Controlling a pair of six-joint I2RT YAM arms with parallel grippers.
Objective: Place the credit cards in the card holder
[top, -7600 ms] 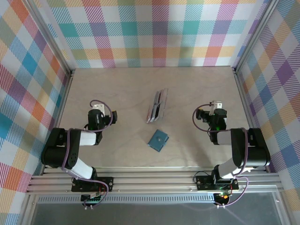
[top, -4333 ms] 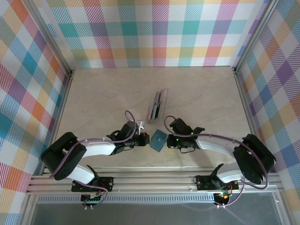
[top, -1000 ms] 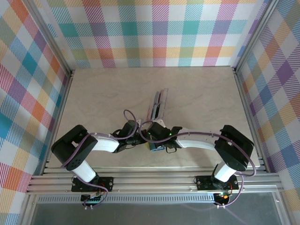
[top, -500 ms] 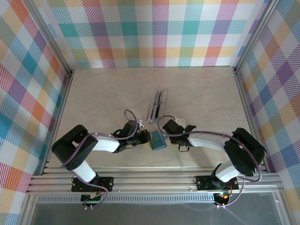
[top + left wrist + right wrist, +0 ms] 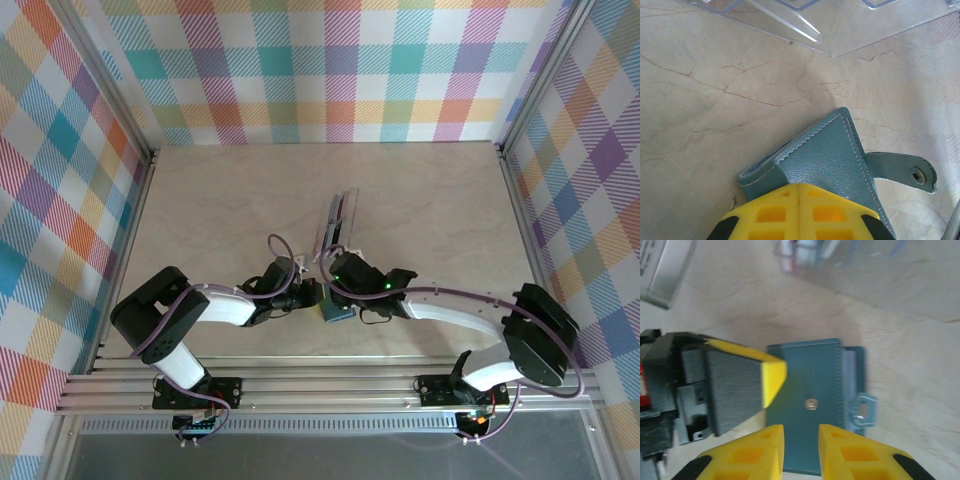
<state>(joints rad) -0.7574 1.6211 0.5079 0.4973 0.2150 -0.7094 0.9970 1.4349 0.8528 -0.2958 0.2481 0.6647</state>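
The teal card holder [image 5: 336, 308] lies on the table between both grippers. In the left wrist view its upper flap [image 5: 825, 160] is raised at an angle and its snap strap [image 5: 900, 170] sticks out to the right. My left gripper [image 5: 797, 189] is shut on the holder's near edge, and from above the left gripper [image 5: 312, 296] sits at the holder's left side. My right gripper [image 5: 801, 440] hovers open just above the holder [image 5: 810, 385], its fingers either side of the snap stud [image 5: 811, 403]. The credit cards [image 5: 337, 225] stand in a clear rack behind.
The clear acrylic rack [image 5: 815, 25] holding the cards stands just beyond the holder, close to both wrists. The left gripper's finger [image 5: 740, 385] crowds the holder's left side in the right wrist view. Checked walls enclose the table.
The right gripper, drawn off to the right half a second ago, has swung back left over the holder. The left gripper keeps its hold in the same place.
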